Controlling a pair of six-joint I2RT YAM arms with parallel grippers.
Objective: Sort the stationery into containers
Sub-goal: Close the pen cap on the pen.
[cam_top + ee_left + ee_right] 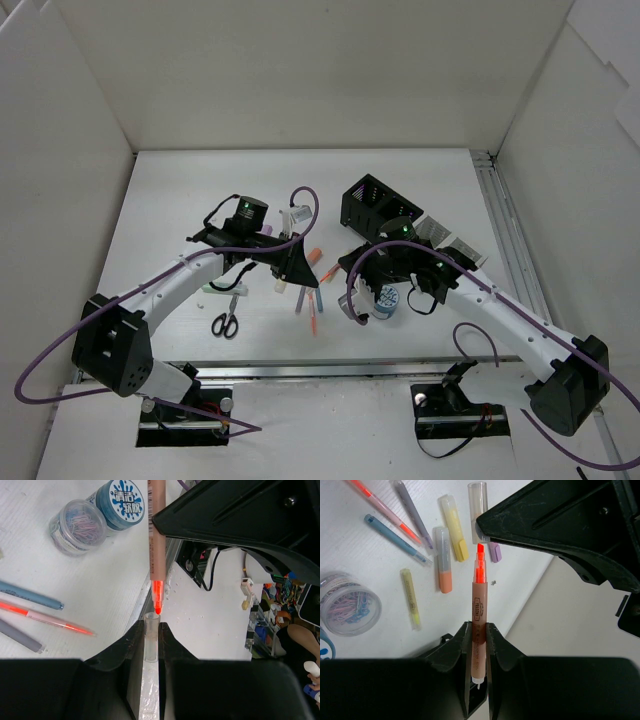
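- The right fingers (457,642) were clamped on the lower barrel of an uncapped orange highlighter (479,605). The left fingers (132,652) were closed on its clear cap (151,635). Both were held above the tabletop (345,550), with the wet tip just short of the cap's mouth.
- In the left wrist view the tip sat slightly to one side of the mouth. Pushed on that line, it would likely catch the rim, smear ink, or lever the cap askew.
- The cap looked smooth and thin, and only its lower part was pinched, so an endwise push could slide it back through the fingers. The highlighter's barrel could slip the same way.
- Anything dropped would land among loose pens (310,300) near the paper-clip jar (77,525) and blue jar (120,502), where it would be awkward to pick up again.
- The black organizer (375,205) stood farther back and the white organizer (450,243) to its right, partly hidden by the right arm. Scissors (226,322) lay near left.
- The tabletop was white and matt, with a metal rail along its near and right edges. Plain white panels enclosed it on the left, right and far sides.
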